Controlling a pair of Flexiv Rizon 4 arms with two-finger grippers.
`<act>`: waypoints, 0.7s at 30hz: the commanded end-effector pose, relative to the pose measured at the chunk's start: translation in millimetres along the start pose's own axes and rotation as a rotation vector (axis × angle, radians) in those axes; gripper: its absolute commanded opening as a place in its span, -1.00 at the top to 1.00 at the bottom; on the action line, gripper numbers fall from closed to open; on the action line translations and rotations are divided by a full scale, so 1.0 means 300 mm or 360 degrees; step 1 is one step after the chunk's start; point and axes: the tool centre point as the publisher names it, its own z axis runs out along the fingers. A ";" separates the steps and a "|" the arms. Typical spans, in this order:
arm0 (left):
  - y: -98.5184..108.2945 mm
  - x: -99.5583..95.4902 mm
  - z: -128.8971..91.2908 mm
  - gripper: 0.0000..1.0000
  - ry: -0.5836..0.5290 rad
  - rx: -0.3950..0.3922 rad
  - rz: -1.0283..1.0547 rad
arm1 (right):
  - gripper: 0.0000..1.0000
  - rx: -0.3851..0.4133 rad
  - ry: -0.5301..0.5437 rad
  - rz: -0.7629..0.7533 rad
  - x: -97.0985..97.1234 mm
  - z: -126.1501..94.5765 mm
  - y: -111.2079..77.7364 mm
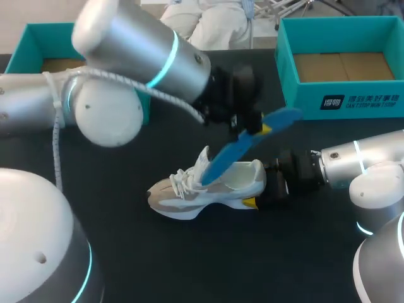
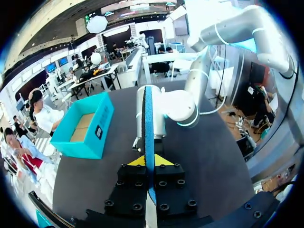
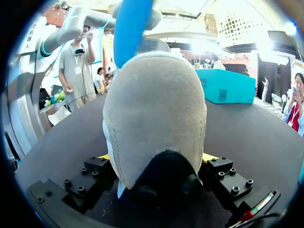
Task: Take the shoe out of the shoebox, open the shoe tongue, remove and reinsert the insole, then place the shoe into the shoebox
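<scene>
Gripping the blue insole (image 1: 252,144) near its upper end, the left fingers (image 2: 137,162) are closed on it from both sides, so that it shows edge-on between their yellow tips in the left wrist view. The insole slants down from there, and its lower end hangs in the air above the white shoe (image 1: 208,189). The shoe stands on its sole on the dark worktop (image 1: 189,265), outside both boxes, with its toe toward my left. The right fingers (image 3: 209,157) clamp its heel, one yellow tip on each side of the grey heel panel.

Two teal shoeboxes stand open at the worktop's far edge. The right-hand shoebox (image 1: 341,101) is well apart from the shoe, and its inside shows a brown cardboard floor. The left-hand shoebox (image 1: 35,38) is largely hidden behind the left arm (image 1: 145,57); a strip of brown floor shows inside it, and the rest of its interior cannot be seen
</scene>
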 end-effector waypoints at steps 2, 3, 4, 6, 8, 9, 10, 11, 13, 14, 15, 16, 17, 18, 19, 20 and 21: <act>-0.023 -0.037 -0.113 1.00 0.0179 0.0240 -0.0051 | 1.00 0.0008 -0.0001 0.0001 -0.007 0.030 -0.028; -0.039 -0.044 -0.135 1.00 0.0178 0.0280 -0.0052 | 1.00 0.0008 -0.0001 0.0001 -0.007 0.030 -0.028; -0.052 -0.051 -0.157 1.00 0.0179 0.0340 -0.0067 | 1.00 0.0008 -0.0001 0.0001 -0.007 0.030 -0.028; -0.075 -0.064 -0.201 1.00 0.0196 0.0445 -0.0086 | 1.00 0.0008 -0.0001 0.0001 -0.007 0.030 -0.028; -0.091 -0.074 -0.243 1.00 0.0211 0.0539 -0.0096 | 1.00 0.0008 -0.0001 0.0001 -0.007 0.030 -0.028; -0.096 -0.077 -0.258 1.00 0.0223 0.0579 -0.0105 | 1.00 0.0008 -0.0001 0.0001 -0.007 0.030 -0.028; -0.102 -0.082 -0.277 1.00 0.0247 0.0620 -0.0106 | 1.00 0.0008 -0.0001 0.0001 -0.007 0.030 -0.028; -0.107 -0.086 -0.293 1.00 0.0282 0.0652 -0.0105 | 1.00 0.0008 -0.0001 0.0001 -0.007 0.030 -0.028; -0.111 -0.094 -0.325 1.00 0.0359 0.0727 -0.0118 | 1.00 0.0008 -0.0001 0.0001 -0.007 0.030 -0.028; -0.111 -0.099 -0.339 1.00 0.0393 0.0756 -0.0126 | 1.00 0.0008 -0.0001 0.0001 -0.007 0.030 -0.028; -0.110 -0.102 -0.349 1.00 0.0402 0.0767 -0.0143 | 1.00 0.0008 -0.0001 0.0001 -0.007 0.030 -0.028; -0.108 -0.105 -0.354 1.00 0.0421 0.0765 -0.0140 | 1.00 0.0008 -0.0001 0.0001 -0.007 0.030 -0.028; -0.098 -0.112 -0.358 1.00 0.0492 0.0734 -0.0126 | 1.00 0.0008 -0.0001 0.0001 -0.007 0.030 -0.028; -0.098 -0.112 -0.358 1.00 0.0492 0.0734 -0.0126 | 1.00 0.0008 -0.0001 0.0001 -0.007 0.030 -0.028; -0.098 -0.112 -0.358 1.00 0.0492 0.0734 -0.0126 | 1.00 0.0008 -0.0001 0.0001 -0.007 0.030 -0.028; -0.098 -0.112 -0.358 1.00 0.0492 0.0734 -0.0126 | 1.00 0.0008 -0.0001 0.0001 -0.007 0.030 -0.028; -0.098 -0.112 -0.358 1.00 0.0492 0.0734 -0.0126 | 1.00 0.0008 -0.0001 0.0001 -0.007 0.030 -0.028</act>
